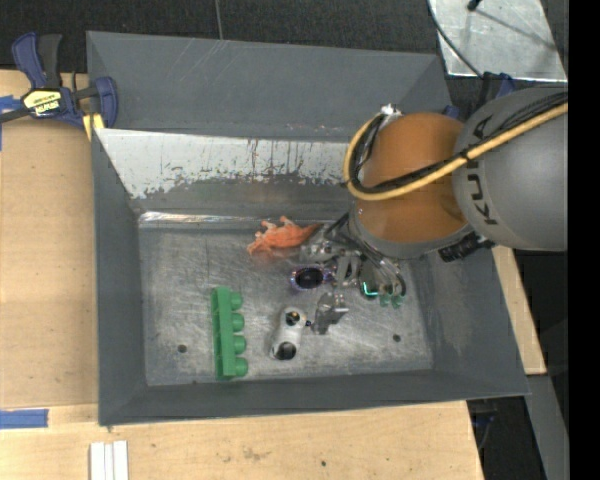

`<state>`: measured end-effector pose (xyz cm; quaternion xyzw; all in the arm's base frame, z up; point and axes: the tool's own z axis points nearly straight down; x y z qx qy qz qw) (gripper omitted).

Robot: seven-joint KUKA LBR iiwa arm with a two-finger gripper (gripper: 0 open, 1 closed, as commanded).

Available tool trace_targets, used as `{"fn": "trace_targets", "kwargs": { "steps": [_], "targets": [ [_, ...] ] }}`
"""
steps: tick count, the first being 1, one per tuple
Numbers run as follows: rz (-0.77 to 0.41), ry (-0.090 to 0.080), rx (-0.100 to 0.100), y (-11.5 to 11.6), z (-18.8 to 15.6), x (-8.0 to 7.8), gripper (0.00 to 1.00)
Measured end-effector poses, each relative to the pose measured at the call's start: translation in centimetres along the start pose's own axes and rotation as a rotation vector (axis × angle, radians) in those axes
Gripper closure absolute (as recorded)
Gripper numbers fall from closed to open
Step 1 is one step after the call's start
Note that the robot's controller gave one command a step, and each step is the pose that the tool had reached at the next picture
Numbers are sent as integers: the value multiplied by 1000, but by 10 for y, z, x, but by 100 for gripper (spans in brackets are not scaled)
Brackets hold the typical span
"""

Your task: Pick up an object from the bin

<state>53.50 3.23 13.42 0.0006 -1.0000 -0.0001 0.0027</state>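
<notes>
My gripper (338, 273) hangs low over the middle right of the bin, under the orange wrist cover. A small dark blue round thing (306, 278) lies right against its left side. An orange toy animal (280, 236) lies just up and left of it, near the back wall. Left of and below the gripper's tip lies one small white piece with two black round spots. Whether anything is held is hidden.
A long green studded block (228, 332) lies upright in the front left part of the bin. A small green bit (388, 294) shows at the gripper's right side. The arm comes in from the right over the bin's right wall.
</notes>
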Motion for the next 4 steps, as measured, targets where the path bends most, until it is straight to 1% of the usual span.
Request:
{"fn": "trace_targets", "kwargs": {
  "steps": [1,2,3,4],
  "targets": [
    [1,-8,0,0,-4,-2,0],
    [214,-27,-5,-36,57,-7,100],
    [214,-27,-5,-36,57,-7,100],
    [252,-3,0,-17,-132,40,100]
  ]
}}
